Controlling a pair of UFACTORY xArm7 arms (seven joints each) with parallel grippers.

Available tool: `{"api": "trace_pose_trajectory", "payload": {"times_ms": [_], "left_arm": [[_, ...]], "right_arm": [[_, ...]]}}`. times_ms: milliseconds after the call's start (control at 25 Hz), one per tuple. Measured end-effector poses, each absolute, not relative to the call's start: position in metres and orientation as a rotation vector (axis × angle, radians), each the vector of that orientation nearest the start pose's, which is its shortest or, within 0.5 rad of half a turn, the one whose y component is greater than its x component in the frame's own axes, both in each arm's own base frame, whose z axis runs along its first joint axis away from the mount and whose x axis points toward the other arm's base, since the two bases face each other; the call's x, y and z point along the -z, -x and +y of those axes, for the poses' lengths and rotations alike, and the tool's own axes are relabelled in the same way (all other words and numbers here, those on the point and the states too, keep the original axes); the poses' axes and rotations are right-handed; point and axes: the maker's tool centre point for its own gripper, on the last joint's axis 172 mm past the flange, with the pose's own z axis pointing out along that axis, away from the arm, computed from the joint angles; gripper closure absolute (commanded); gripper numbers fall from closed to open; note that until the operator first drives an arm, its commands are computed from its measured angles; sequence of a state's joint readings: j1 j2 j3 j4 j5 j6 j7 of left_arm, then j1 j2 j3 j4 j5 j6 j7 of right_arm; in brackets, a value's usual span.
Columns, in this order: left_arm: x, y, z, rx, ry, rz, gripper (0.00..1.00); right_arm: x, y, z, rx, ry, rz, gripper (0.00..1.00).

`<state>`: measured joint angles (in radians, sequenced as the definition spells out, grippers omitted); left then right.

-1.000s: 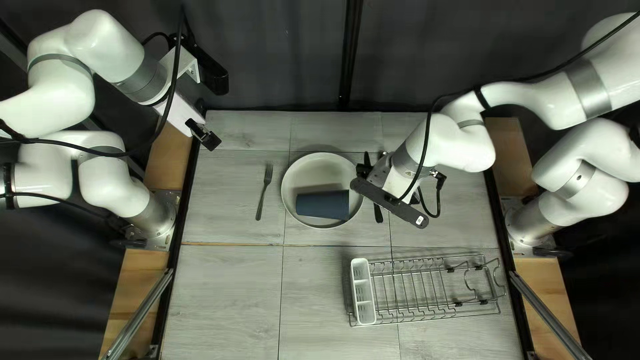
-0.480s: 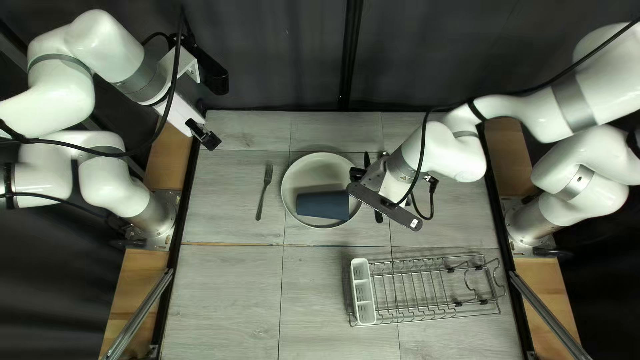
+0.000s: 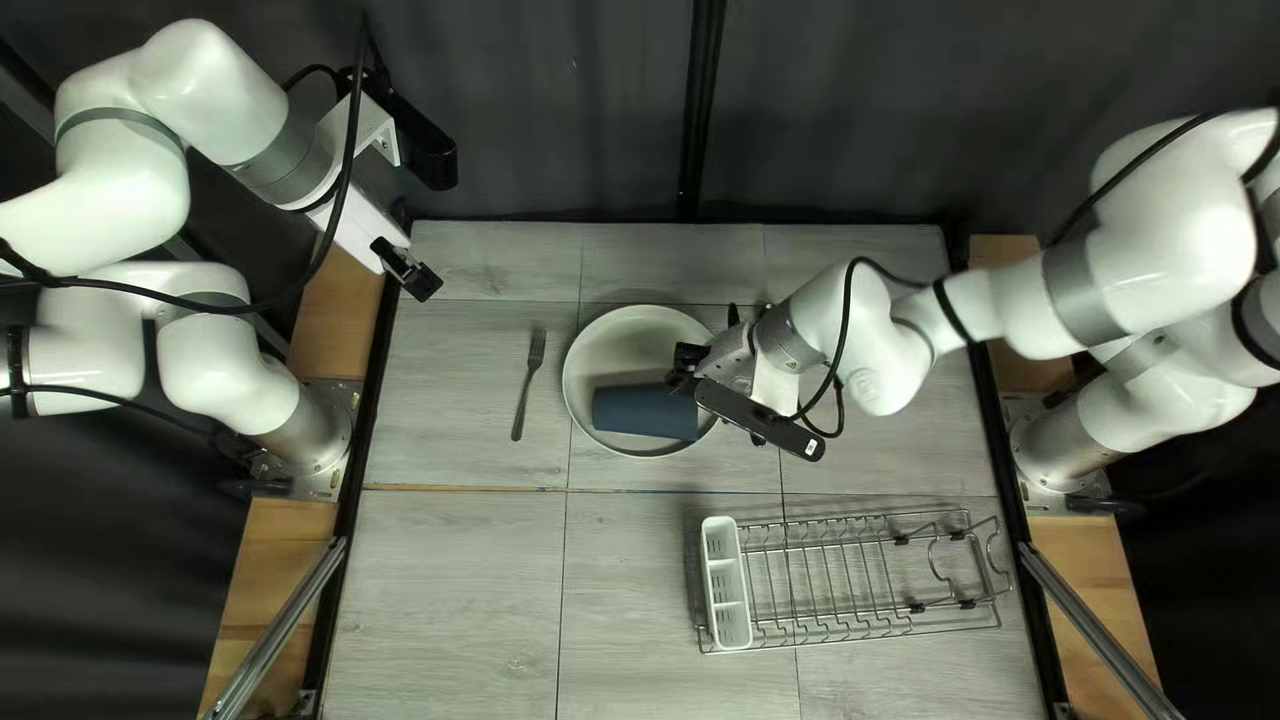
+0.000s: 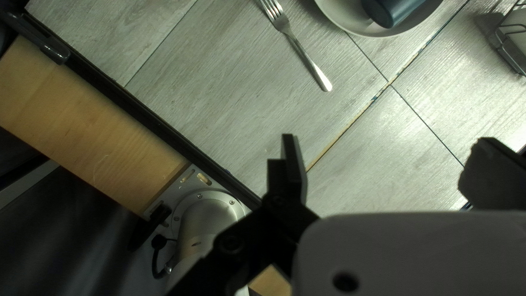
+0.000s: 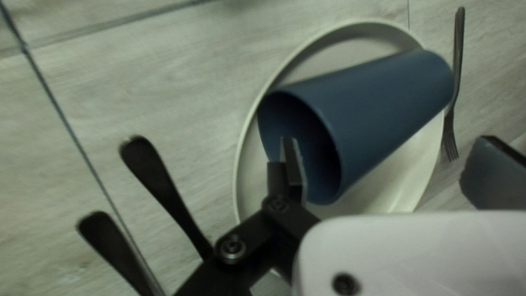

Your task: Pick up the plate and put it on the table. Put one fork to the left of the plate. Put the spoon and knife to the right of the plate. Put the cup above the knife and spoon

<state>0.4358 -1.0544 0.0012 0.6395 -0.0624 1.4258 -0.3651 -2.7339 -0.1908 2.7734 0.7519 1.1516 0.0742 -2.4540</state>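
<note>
While the wire rack point(image 3: 854, 639) sits along the near right of the worktop point(image 3: 454, 600), white caddy point(image 3: 746, 587) at its left end, the action is all across the seam on the far half! And here's the plate point(image 3: 620, 340), down on the worktop, with the blue cup point(image 3: 640, 411) lying on its side in it, mouth facing the right arm. The right claw point(image 3: 678, 367) is right there, open, one finger at the cup's mouth, the other well apart, no grip on it at all. Off to the plate's right, two dark utensil handles point(image 5: 164, 183) lie side by side, slightly apart; which is spoon and which is knife, nobody can tell from here. Over on the left, the fork point(image 3: 531, 380) lies beside the plate, tines pointing away. And up at the far left corner, the left claw point(image 3: 424, 283) hangs open and holds nothing, with the dark curtain point(image 3: 560, 120) behind.
</note>
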Motion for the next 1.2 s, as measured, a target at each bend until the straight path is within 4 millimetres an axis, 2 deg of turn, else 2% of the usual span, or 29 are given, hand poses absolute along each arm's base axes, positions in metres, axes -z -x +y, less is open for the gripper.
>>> {"api": "trace_pose_trajectory", "payload": {"times_ms": [360,760,800,840,880,1200], "left_arm": [[-0.338,-0.230,0.090,0.430,2.915,-1.236,0.00],[-0.338,-0.230,0.090,0.430,2.915,-1.236,0.00],[-0.338,-0.230,0.090,0.430,2.915,-1.236,0.00],[-0.338,-0.230,0.090,0.430,2.915,-1.236,0.00],[-0.338,-0.230,0.090,0.430,2.915,-1.236,0.00],[-0.338,-0.230,0.090,0.430,2.915,-1.236,0.00]], "right_arm": [[-0.072,-0.531,-0.047,0.807,2.590,-2.202,0.00],[-0.064,-0.563,-0.042,0.871,2.551,-2.253,0.00],[-0.062,-0.566,-0.042,0.874,2.548,-2.257,0.18],[-0.061,-0.567,-0.042,0.876,2.547,-2.259,0.49],[-0.060,-0.569,-0.043,0.878,2.546,-2.261,1.00],[-0.059,-0.570,-0.043,0.881,2.546,-2.262,1.00]]}}
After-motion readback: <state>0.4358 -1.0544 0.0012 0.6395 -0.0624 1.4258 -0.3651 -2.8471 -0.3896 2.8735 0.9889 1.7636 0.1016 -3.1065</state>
